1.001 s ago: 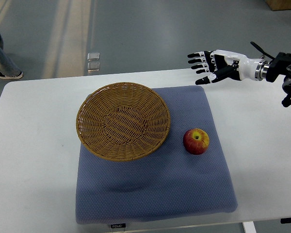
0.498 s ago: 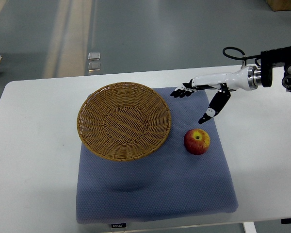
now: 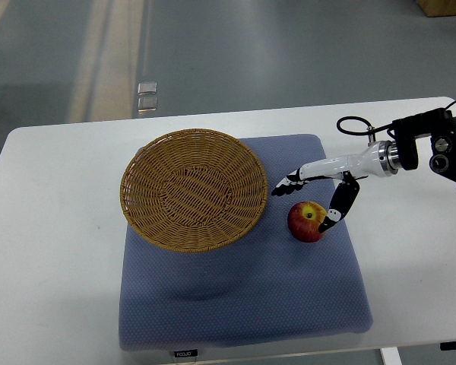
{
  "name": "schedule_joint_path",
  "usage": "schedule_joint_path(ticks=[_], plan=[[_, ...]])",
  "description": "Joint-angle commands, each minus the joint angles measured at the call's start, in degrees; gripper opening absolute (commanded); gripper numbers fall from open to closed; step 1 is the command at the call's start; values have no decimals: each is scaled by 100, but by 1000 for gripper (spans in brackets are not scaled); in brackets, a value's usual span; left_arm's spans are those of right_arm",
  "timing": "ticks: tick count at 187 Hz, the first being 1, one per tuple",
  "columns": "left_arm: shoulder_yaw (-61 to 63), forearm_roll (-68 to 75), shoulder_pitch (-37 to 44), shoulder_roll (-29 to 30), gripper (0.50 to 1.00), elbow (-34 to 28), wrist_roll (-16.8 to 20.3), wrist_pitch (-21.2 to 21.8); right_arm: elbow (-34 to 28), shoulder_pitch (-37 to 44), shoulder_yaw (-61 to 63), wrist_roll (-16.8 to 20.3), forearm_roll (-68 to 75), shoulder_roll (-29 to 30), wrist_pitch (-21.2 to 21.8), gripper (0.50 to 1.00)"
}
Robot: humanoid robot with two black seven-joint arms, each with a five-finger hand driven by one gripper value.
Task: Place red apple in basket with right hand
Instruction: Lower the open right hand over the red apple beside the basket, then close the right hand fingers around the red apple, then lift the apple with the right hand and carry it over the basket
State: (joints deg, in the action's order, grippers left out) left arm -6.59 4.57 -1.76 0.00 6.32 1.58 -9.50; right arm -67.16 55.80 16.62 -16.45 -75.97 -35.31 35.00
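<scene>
Apple (image 3: pixel 307 221) is shown on the blue mat (image 3: pixel 243 304) just right of the basket (image 3: pixel 192 189), bracketed by the spread, empty right hand (image 3: pixel 308 199), whose thumb is set at its right flank and fingers reach past its upper left.

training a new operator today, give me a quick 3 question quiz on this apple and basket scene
1. True or false: the red apple already lies inside the basket.
2. On which side of the basket does the apple sit in the picture? A) left B) right C) inside it
3. Fill in: basket and apple both rest on a blue ____ on the white table.

Key: 1 false, it lies on the mat beside the basket, with the right hand open around it. 2 B. 3 mat.
</scene>
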Motion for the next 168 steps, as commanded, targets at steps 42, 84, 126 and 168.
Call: schedule_joint_path(ticks=[42, 84, 126, 168], plan=[[9, 0, 0, 0, 1000, 10, 0, 1, 89, -351, -18, 10, -137, 24, -213, 921], [9, 0, 0, 0, 1000, 10, 0, 1, 256, -439, -150, 10, -181, 217, -767, 919], [9, 9, 0, 0, 1000, 10, 0, 1, 326, -492, -220, 1, -225, 217, -978, 829], [9, 0, 0, 0, 1000, 10, 0, 1, 397, -483, -194, 1, -243, 226, -1022, 521]])
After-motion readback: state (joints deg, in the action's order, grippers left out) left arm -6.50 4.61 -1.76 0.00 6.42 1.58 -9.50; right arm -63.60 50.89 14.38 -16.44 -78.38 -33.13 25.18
